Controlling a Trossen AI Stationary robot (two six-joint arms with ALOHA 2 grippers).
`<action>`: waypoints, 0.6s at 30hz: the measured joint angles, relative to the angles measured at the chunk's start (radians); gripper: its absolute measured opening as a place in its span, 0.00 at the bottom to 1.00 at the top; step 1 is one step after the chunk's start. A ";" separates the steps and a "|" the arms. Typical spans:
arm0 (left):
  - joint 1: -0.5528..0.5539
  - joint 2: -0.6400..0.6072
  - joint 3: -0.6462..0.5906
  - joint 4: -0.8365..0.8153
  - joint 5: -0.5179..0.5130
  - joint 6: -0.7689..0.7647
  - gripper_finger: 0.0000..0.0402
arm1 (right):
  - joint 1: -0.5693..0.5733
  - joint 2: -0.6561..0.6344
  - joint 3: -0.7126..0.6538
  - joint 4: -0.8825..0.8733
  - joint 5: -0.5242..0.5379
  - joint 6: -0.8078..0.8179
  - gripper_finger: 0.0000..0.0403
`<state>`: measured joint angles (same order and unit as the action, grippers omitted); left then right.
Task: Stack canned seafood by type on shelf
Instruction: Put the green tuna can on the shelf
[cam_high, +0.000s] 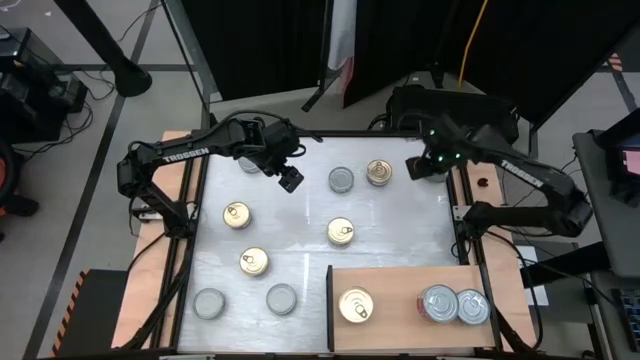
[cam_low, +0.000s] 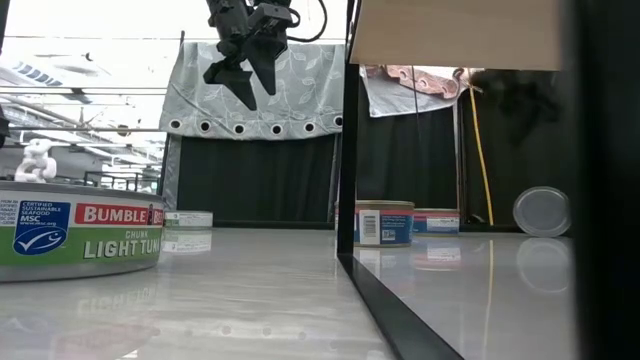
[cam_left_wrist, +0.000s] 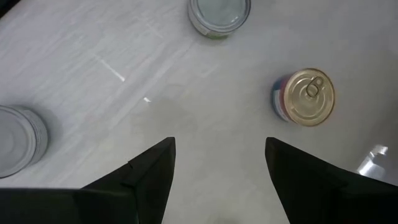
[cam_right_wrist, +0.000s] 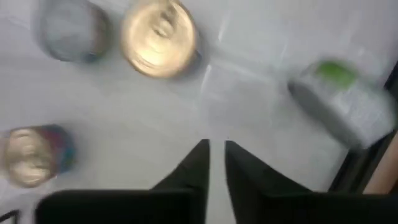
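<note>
Left claw (cam_high: 290, 180) spread, empty, hovering above table (cam_high: 300, 250); silver can (cam_high: 341, 180) just beside, gold-top can (cam_high: 340, 231) below-ahead. Right claw (cam_high: 415, 168) nearly pressed together, empty, gold can (cam_high: 379, 173) beside it. Shelf (cam_high: 400, 285) holds three cans. Risk: claws crowd same cans, knock one.

Both arms are matte black with white TROSSEN lettering along their links, the right arm (cam_high: 520, 185) showing green lights, each ending in two dark tapered fingers (cam_left_wrist: 149, 177).
</note>
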<state>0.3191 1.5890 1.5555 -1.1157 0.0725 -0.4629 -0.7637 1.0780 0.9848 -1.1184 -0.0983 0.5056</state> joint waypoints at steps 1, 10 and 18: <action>0.000 0.000 0.000 0.000 0.001 0.000 0.62 | 0.000 0.004 0.038 -0.027 0.011 -0.025 0.17; 0.000 0.000 0.000 0.002 0.002 0.054 0.62 | -0.015 0.200 0.220 -0.163 0.174 -0.455 0.80; -0.007 -0.008 0.000 0.001 0.006 0.054 0.62 | -0.061 0.375 0.214 -0.237 0.324 -0.559 0.96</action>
<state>0.3118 1.5812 1.5558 -1.1143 0.0784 -0.4094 -0.8243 1.4526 1.1988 -1.3552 0.2262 -0.0538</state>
